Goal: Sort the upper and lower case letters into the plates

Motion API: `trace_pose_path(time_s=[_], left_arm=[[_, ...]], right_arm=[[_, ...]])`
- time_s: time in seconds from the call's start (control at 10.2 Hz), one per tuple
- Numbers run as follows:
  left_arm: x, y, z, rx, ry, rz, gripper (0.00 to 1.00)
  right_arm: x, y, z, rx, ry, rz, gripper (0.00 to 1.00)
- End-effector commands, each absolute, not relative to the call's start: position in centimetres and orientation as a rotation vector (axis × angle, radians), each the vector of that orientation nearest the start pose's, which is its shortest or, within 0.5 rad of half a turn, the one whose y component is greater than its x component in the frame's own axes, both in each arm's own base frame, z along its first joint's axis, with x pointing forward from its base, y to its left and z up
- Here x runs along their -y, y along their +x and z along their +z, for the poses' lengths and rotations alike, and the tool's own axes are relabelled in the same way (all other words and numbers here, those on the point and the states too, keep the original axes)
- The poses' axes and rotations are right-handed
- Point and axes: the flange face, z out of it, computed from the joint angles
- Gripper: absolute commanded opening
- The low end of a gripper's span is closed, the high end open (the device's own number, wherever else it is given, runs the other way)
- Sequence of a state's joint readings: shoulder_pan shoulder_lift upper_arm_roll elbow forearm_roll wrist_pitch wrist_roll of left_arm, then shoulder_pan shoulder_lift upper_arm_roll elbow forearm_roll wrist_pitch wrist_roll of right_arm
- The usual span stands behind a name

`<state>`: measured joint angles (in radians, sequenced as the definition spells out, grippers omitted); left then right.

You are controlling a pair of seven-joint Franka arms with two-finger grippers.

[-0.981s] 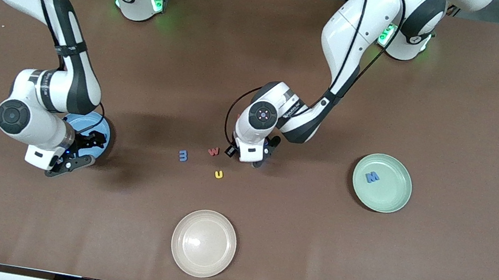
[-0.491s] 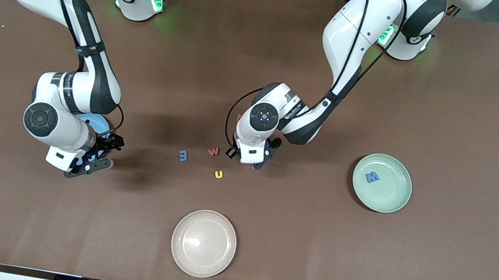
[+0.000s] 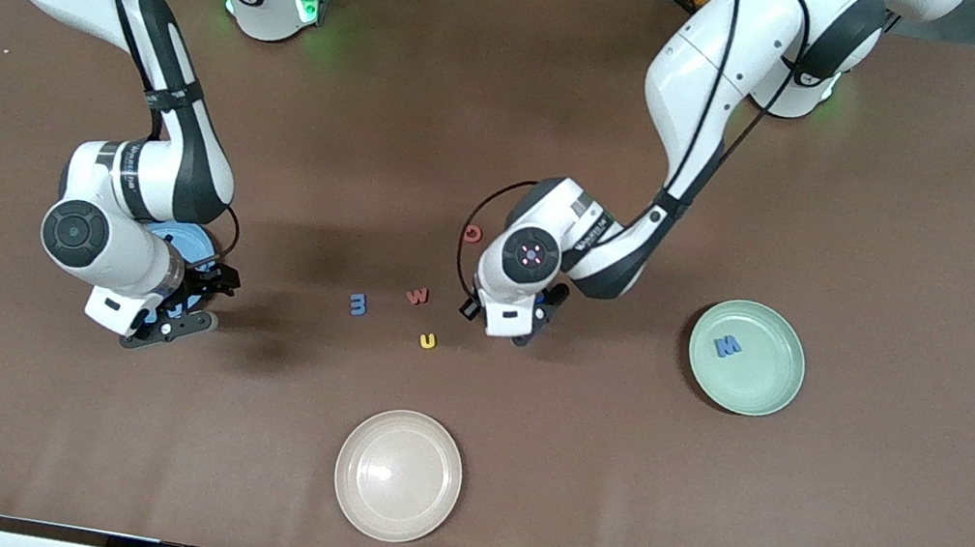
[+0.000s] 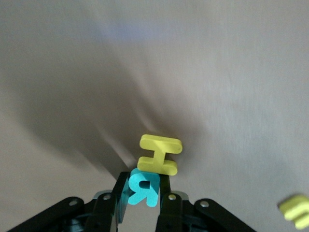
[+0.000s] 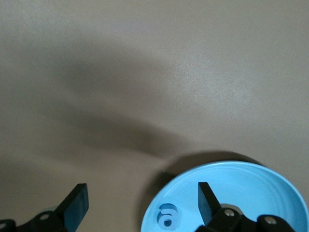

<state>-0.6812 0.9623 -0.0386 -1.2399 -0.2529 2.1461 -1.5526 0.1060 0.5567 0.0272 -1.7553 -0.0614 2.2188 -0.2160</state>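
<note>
My left gripper [image 3: 528,327] is shut on a teal letter R [image 4: 143,187], low over the middle of the table. A yellow H [image 4: 159,154] sits right against the R, past the fingertips. On the table lie a red G [image 3: 473,233], a red w [image 3: 416,296], a blue letter [image 3: 358,303] and a yellow u [image 3: 428,339]. A blue M [image 3: 727,347] lies in the mint green plate [image 3: 762,395]. My right gripper [image 3: 195,301] is open and empty at the edge of the sky blue plate [image 3: 189,243], which holds a small blue letter [image 5: 167,215].
A cream-white plate [image 3: 398,475] stands near the table's front edge, nearer the front camera than the loose letters. The right arm's wrist and hand hide most of the sky blue plate in the front view.
The right arm swung from over the sky blue plate toward the table's middle. The left gripper shifted toward the mint green plate, uncovering the red G.
</note>
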Motion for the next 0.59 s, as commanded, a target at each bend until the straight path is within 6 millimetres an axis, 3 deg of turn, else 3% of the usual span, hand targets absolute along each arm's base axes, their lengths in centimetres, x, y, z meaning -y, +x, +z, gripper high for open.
trace_pose_path(time_s=[0.0,0.2,0.39,0.49], left_arm=[[47.2,56.9,20.2,1.37,-2.806,0.481,0.13],[43.5,58.6,22.4,1.161,-2.856,0.559,0.14],[39.1,60.5,23.4,0.944,-2.918,0.605,0.13],[37.7,60.6,23.5,0.836,-2.929,0.633,0.14]], right_arm=[[-11.2,64.5,24.5,0.474,-3.139,0.145,1.0],[-12.9,64.4,24.6,0.359,-3.159,0.132,1.0],[-17.3,63.7,24.0,0.217,-3.176,0.084,1.0],[-17.9,63.6,23.8,0.134,-3.182,0.079,1.0]])
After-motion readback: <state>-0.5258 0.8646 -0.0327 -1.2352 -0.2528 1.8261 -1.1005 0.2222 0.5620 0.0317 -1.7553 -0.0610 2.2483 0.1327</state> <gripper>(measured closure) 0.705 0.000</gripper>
